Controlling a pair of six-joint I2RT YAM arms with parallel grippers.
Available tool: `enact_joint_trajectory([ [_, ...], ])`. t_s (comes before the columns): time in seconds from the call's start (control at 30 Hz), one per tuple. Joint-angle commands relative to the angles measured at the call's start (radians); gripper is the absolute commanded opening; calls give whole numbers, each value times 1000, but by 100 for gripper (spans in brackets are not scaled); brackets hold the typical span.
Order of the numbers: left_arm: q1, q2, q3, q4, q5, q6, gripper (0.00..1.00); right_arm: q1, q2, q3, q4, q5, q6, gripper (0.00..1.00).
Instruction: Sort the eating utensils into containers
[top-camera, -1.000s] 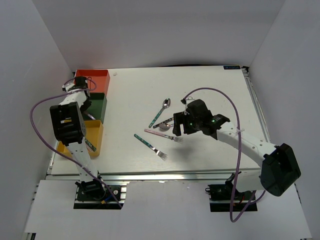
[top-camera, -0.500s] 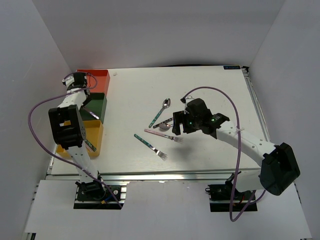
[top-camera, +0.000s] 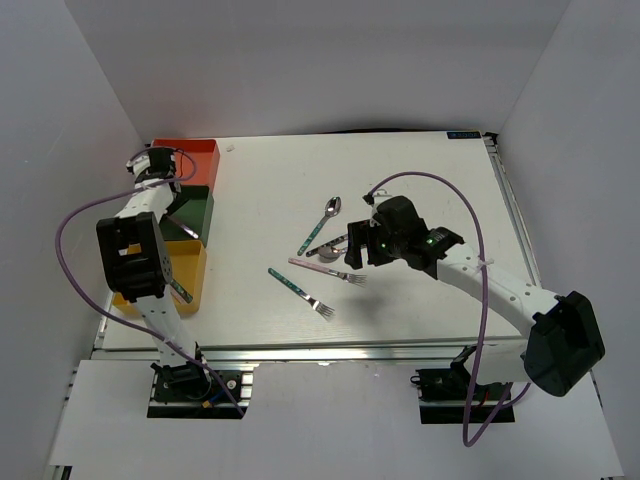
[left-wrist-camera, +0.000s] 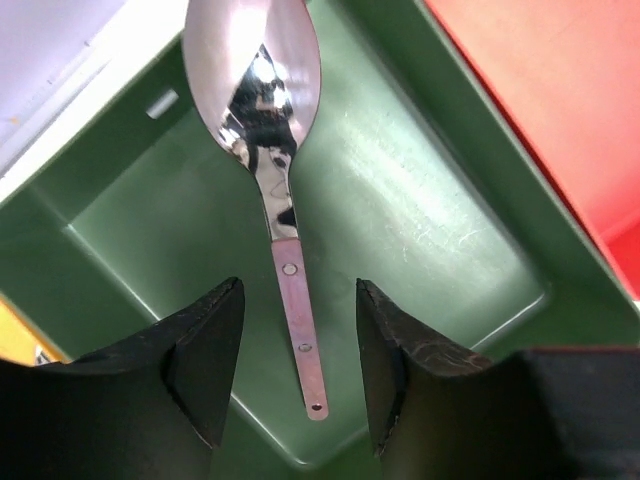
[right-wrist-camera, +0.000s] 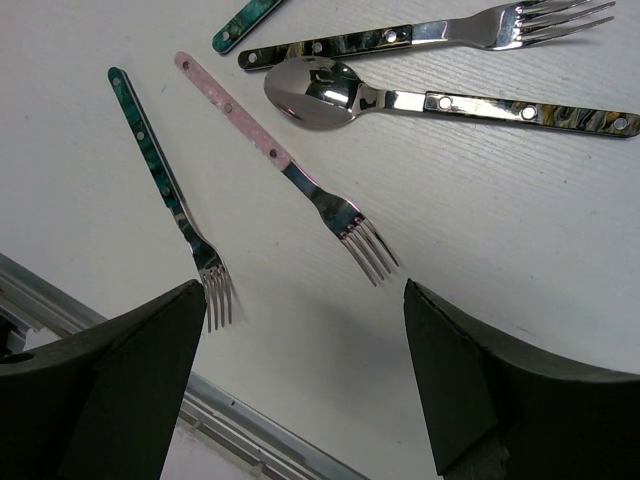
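In the left wrist view a pink-handled spoon (left-wrist-camera: 268, 170) lies inside the dark green bin (left-wrist-camera: 430, 210), its handle end free between the fingers. My left gripper (left-wrist-camera: 298, 345) is open just above it; in the top view it (top-camera: 166, 188) hovers at the green bin (top-camera: 197, 212), beside the orange-red bin (top-camera: 197, 156). The yellow bin (top-camera: 186, 270) holds a teal-handled utensil (top-camera: 180, 291). My right gripper (right-wrist-camera: 300, 330) is wide open and empty above a pink fork (right-wrist-camera: 290, 170) and a teal fork (right-wrist-camera: 165, 190). A dark-handled spoon (right-wrist-camera: 400, 98) and dark-handled fork (right-wrist-camera: 400, 35) lie beyond.
A teal-handled spoon (top-camera: 322, 222) lies farther back mid-table. The table's metal front rail (right-wrist-camera: 250, 430) runs just below the right gripper. The three bins stand in a row along the left edge, close to the left wall.
My left wrist has risen slightly, staying over the green bin. My right gripper has shifted only slightly; the utensils on the table have not moved.
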Motion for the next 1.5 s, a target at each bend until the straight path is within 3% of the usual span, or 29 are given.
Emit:
enact_joint_trajectory([
  [0.0, -8, -90, 18, 2, -43, -1, 59, 3, -14, 6, 2, -11, -3, 85],
  [0.27, 17, 20, 74, 5, -48, -3, 54, 3, 9, 32, -17, -15, -13, 85],
  [0.4, 20, 72, 116, -11, -53, -7, 44, 5, 14, 42, -31, -17, -19, 85],
  [0.7, 21, 71, 97, 1, -57, 2, 41, 5, 43, 59, -28, -38, -12, 85],
  [0.97, 23, 95, 67, 48, 32, 10, 21, 5, 37, 58, -30, -35, -12, 85],
  [1.17, 21, 56, 30, 54, 39, 14, 18, 3, 32, 58, -30, -40, -12, 85],
  [1.23, 21, 43, 19, 48, 36, 13, 21, 5, 31, 58, -27, -43, -7, 84],
  [1.3, 20, 33, 27, 17, 24, 10, 31, 5, 28, 58, -25, -46, -7, 85],
  [1.33, 17, 23, 28, 15, 26, 11, 44, 5, 25, 58, -28, -46, -6, 84],
  [1.47, -3, -81, 44, -11, 10, 28, 71, 3, 8, 53, -30, -26, -4, 85],
])
